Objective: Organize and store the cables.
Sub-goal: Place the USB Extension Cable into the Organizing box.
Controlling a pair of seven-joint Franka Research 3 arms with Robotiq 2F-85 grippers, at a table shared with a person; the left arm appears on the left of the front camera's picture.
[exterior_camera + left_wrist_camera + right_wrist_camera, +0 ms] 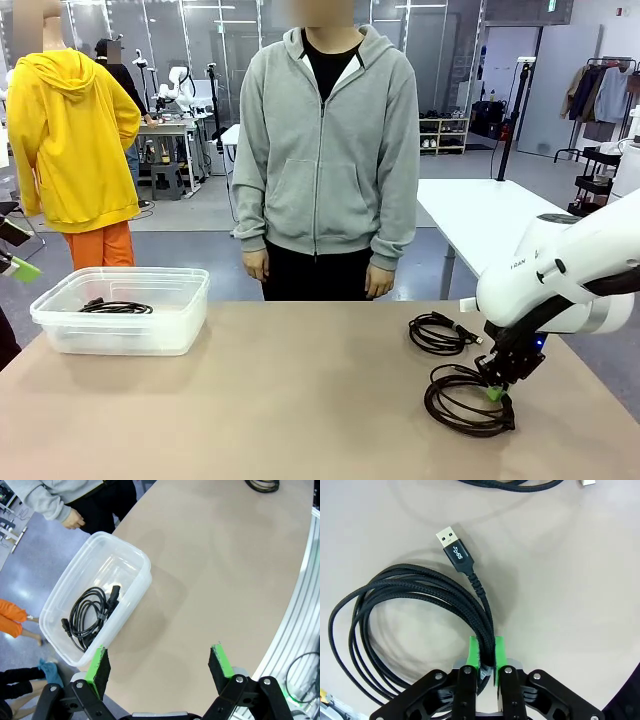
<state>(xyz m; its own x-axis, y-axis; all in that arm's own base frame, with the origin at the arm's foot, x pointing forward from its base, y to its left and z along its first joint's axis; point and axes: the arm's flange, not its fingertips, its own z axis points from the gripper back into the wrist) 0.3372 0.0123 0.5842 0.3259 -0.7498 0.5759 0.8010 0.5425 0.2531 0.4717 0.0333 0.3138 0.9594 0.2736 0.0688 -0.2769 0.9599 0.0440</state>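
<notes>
Right gripper clenched on braided USB cable coil; left gripper released, spread wide over table beside clear bin holding another cable

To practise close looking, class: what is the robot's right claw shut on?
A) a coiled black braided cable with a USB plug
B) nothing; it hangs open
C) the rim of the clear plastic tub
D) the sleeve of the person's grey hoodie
A: in the right wrist view the right claw has its green pads pressed together on strands of the coiled black braided cable with a USB plug.
</notes>
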